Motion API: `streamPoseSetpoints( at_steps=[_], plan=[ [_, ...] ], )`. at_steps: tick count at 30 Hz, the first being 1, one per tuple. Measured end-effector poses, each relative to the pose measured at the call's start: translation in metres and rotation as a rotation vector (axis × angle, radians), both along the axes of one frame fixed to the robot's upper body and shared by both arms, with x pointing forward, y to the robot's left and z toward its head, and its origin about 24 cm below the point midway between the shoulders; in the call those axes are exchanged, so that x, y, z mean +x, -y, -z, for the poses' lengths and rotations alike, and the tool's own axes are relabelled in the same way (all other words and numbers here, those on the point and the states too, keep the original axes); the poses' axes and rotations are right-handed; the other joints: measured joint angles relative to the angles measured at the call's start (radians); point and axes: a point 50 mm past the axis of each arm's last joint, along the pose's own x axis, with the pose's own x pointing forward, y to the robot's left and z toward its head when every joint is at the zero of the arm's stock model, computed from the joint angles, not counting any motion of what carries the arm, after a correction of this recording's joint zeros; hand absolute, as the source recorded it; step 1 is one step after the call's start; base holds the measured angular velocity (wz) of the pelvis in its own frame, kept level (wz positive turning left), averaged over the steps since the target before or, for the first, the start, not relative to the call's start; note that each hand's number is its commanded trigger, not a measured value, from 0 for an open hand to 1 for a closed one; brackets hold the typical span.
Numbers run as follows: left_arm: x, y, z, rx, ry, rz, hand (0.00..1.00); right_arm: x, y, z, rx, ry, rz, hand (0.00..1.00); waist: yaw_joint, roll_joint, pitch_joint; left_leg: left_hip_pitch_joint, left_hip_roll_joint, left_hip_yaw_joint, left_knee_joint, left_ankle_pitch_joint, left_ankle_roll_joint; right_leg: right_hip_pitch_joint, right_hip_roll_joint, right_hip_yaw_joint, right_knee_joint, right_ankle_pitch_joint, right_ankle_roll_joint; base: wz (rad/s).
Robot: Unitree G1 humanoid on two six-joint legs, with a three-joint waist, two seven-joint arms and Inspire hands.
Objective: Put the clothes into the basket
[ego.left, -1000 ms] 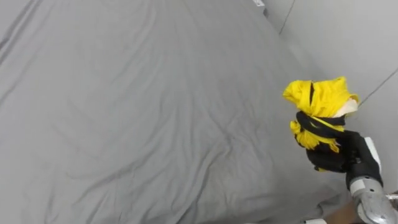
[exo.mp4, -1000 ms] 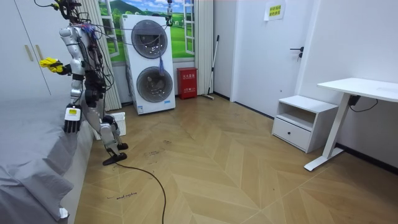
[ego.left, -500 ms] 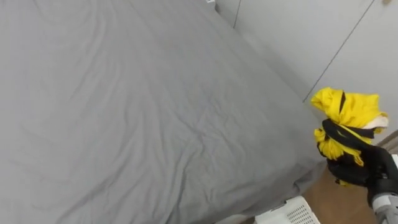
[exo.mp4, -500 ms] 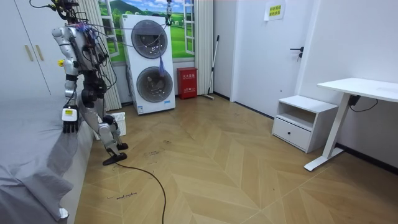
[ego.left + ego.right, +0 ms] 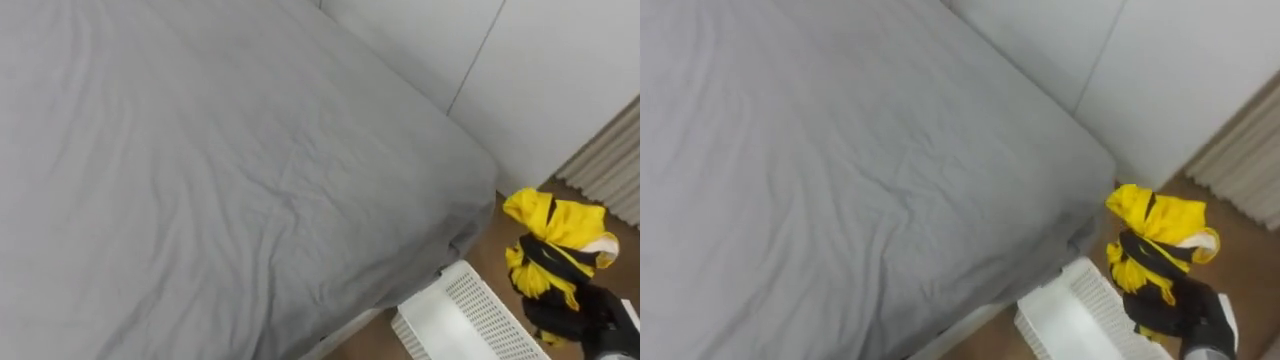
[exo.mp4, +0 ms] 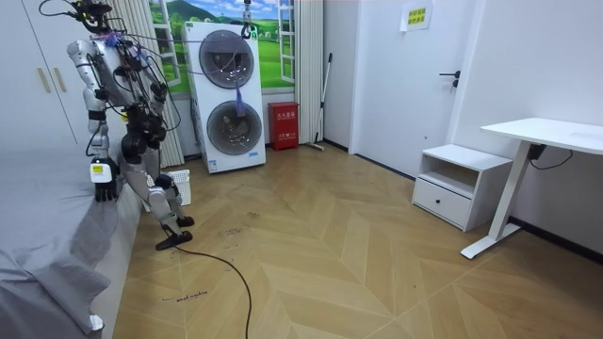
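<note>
Right hand (image 5: 578, 318), dark-gloved, closed round a bunched yellow garment (image 5: 555, 235) with black stripes. Bundle held upright above the hand, long axis vertical. White slatted basket (image 5: 455, 325) placed just beside the bed (image 5: 200, 180) corner, near the bundle; contents cannot be told. Left hand (image 6: 102, 179) hung at the bed edge, fingers unreadable.

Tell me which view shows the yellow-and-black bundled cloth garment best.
Right eye view: the yellow-and-black bundled cloth garment shows whole, the right robot hand curled round its lower end, near the white slatted plastic basket. Left eye view has it close to the frame's right edge. Room view: too small to tell.
</note>
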Motion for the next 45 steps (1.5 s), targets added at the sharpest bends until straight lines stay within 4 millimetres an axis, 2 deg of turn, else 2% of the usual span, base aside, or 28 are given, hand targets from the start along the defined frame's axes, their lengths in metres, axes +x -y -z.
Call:
streamPoseSetpoints(
  at_steps=[2,3,4,9,13,16,17,18,19,22,28,37,45],
  plan=[
    [0.002,0.001,0.000,-0.008,0.004,-0.013,0.00,0.008,0.001,-0.002,0.001,0.012,0.005,1.00,-0.013,0.014,0.0037,-0.037,0.001,0.015,0.011,-0.001,0.001,-0.044,0.000,0.014,0.013,-0.001,0.002,-0.26],
    [0.004,0.001,0.000,-0.009,0.002,-0.009,0.00,0.015,0.003,-0.004,-0.003,0.028,0.016,1.00,-0.021,0.027,0.0097,-0.067,0.004,0.025,0.026,-0.002,0.004,-0.071,0.001,0.018,0.021,0.000,0.004,-0.19],
    [0.011,0.002,0.000,-0.016,0.018,-0.011,0.00,0.019,0.007,-0.006,0.005,0.044,0.038,1.00,-0.019,0.036,0.0109,-0.089,0.006,0.040,0.034,-0.002,0.004,-0.101,0.003,0.031,0.034,0.002,0.005,-0.16],
    [0.019,0.007,0.001,-0.035,0.030,-0.003,0.00,0.024,0.011,0.001,0.057,0.049,0.134,1.00,-0.006,0.078,0.0100,-0.162,0.008,0.041,0.055,0.000,0.008,-0.192,0.008,0.042,0.065,0.003,0.003,-0.08],
    [0.032,0.010,-0.001,-0.045,0.069,0.002,0.00,0.019,0.007,0.017,0.119,-0.019,0.176,1.00,0.019,0.091,0.0080,-0.218,-0.004,0.041,0.056,0.013,0.012,-0.264,0.006,0.050,0.100,0.001,0.001,-0.03],
    [0.037,0.013,-0.001,-0.059,0.087,-0.015,0.00,0.022,0.006,0.018,0.131,-0.030,0.190,1.00,0.018,0.102,0.0071,-0.241,-0.008,0.037,0.056,0.019,0.015,-0.290,0.002,0.046,0.110,0.000,0.002,0.07],
    [0.038,0.014,-0.001,-0.061,0.088,-0.016,0.00,0.023,0.007,0.018,0.133,-0.031,0.193,0.82,0.017,0.102,0.0075,-0.241,-0.008,0.037,0.055,0.020,0.016,-0.292,0.001,0.046,0.115,-0.003,0.002,0.05],
    [0.039,0.016,-0.001,-0.066,0.090,-0.014,0.00,0.024,0.008,0.019,0.137,-0.039,0.200,0.51,0.016,0.103,0.0076,-0.240,-0.008,0.037,0.056,0.020,0.016,-0.294,-0.001,0.044,0.123,-0.008,0.002,0.11],
    [0.042,0.017,-0.001,-0.069,0.095,-0.005,0.00,0.025,0.009,0.019,0.139,-0.043,0.202,0.00,0.016,0.102,0.0079,-0.244,-0.011,0.036,0.061,0.020,0.017,-0.302,-0.001,0.041,0.139,-0.017,0.002,0.13],
    [0.050,0.020,-0.002,-0.074,0.113,0.011,0.00,0.030,0.009,0.017,0.153,-0.028,0.204,0.00,0.018,0.105,0.0092,-0.264,-0.020,0.031,0.068,0.023,0.020,-0.325,-0.013,0.034,0.157,-0.023,0.002,0.11],
    [0.061,0.028,-0.003,-0.090,0.140,0.024,0.00,0.030,0.011,0.017,0.171,-0.032,0.215,0.00,0.019,0.104,0.0102,-0.275,-0.020,0.026,0.073,0.024,0.021,-0.343,-0.017,0.033,0.180,-0.035,0.000,0.04],
    [0.064,0.031,-0.004,-0.096,0.155,0.045,0.00,0.028,0.011,0.020,0.172,-0.048,0.233,0.00,0.017,0.098,0.0142,-0.277,-0.021,0.026,0.078,0.024,0.021,-0.346,-0.019,0.032,0.187,-0.041,-0.001,0.00],
    [0.065,0.032,-0.004,-0.096,0.161,0.054,0.00,0.027,0.012,0.020,0.187,-0.038,0.257,0.00,0.017,0.098,0.0143,-0.281,-0.021,0.019,0.080,0.024,0.021,-0.346,-0.021,0.026,0.184,-0.041,-0.001,0.01]
  ],
)
